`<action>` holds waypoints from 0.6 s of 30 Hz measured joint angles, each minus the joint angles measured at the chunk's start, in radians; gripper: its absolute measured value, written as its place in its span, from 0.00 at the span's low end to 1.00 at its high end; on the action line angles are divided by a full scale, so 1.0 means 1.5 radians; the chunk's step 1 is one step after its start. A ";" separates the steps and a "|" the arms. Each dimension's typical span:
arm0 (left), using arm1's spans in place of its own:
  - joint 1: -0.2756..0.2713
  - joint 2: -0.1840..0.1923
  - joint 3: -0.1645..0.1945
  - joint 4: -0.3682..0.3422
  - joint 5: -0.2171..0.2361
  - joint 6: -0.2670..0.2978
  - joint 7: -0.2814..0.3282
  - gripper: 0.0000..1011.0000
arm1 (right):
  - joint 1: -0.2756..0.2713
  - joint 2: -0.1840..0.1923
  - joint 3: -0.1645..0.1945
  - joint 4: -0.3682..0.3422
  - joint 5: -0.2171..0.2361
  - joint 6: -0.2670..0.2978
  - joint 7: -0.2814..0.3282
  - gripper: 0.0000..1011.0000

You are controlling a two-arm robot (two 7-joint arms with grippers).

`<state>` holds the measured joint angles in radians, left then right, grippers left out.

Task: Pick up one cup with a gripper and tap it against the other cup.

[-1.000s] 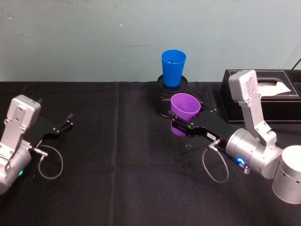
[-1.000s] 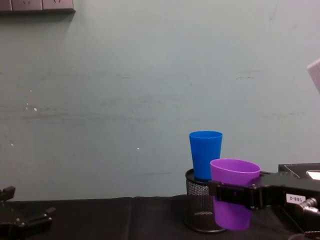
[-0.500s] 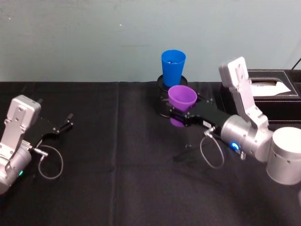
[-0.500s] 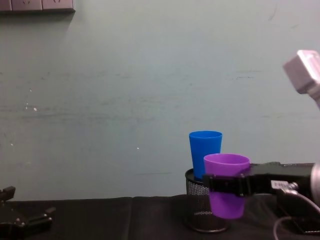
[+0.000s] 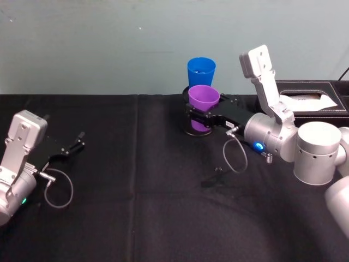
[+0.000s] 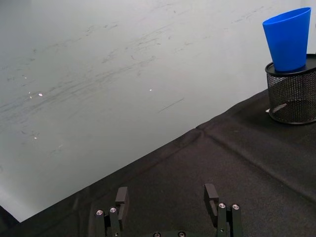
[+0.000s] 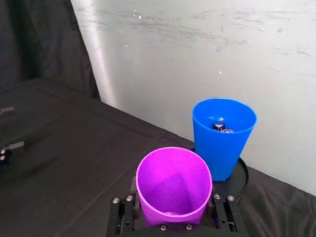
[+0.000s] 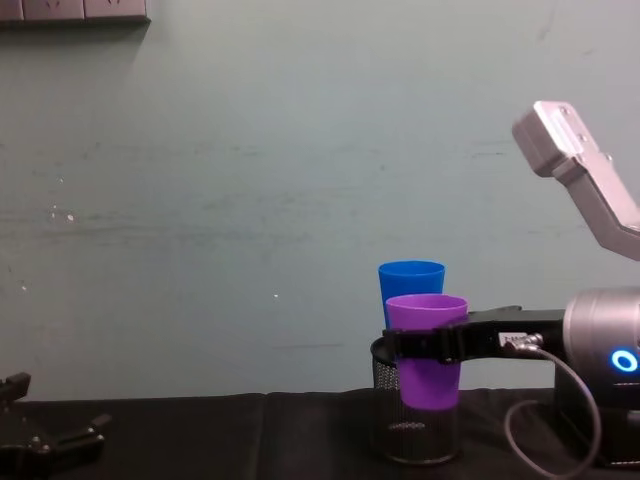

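Gripping the purple cup around its middle, the right gripper has both black fingers pressed to the cup's sides, and the cup is upright, mouth up. It hangs just in front of the mesh holder, on the robot's side of it. The blue cup stands in the top of the holder, directly behind the purple one. A second ago the purple cup was nearer the robot, off to the right of the holder and lower. Since then the right arm has carried it up and in toward the holder. The chest view shows the purple cup clear of the table cloth, its rim overlapping the blue cup above the holder. The right wrist view looks down into both mouths: the purple cup rim lies just beside the blue cup wall, contact not resolvable, and small dark round items sit inside the blue cup. The left gripper is held above the cloth far left of the holder; the left wrist view shows its fingers spread apart.
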<state>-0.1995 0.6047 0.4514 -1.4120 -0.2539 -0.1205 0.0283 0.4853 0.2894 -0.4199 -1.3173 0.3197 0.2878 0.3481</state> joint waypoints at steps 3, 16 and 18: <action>0.000 0.000 0.000 0.000 0.000 0.000 0.000 0.99 | 0.009 -0.008 0.001 0.015 -0.003 -0.001 -0.001 0.71; 0.000 0.000 0.000 0.000 0.000 0.000 0.000 0.99 | 0.021 -0.028 0.013 0.040 -0.019 -0.022 -0.018 0.71; 0.000 0.000 0.000 0.000 0.000 0.000 0.000 0.99 | 0.021 -0.030 0.014 0.041 -0.020 -0.024 -0.020 0.71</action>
<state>-0.1995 0.6047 0.4514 -1.4120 -0.2539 -0.1205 0.0283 0.5163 0.2448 -0.3993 -1.2565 0.2892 0.2513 0.3187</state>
